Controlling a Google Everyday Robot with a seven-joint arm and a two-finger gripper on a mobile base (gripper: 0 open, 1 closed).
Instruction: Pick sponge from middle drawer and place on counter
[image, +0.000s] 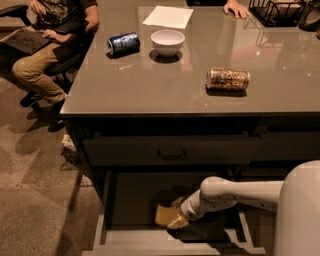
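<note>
The middle drawer (125, 200) is pulled open below the counter (150, 85), with a dark floor and a lighter grey front edge. The pale yellow-tan sponge (163, 215) lies on the drawer floor near the front. My white arm reaches in from the right, and my gripper (175, 212) is down inside the drawer, right against the sponge's right side, one finger behind it and one in front.
On the counter lie a gold-brown can (227, 79) on its side, a blue can (123, 43), a white bowl (167, 42) and a sheet of paper (168, 16). A seated person (45, 45) is at the left. A closed drawer front with handle (171, 152) sits above the open drawer.
</note>
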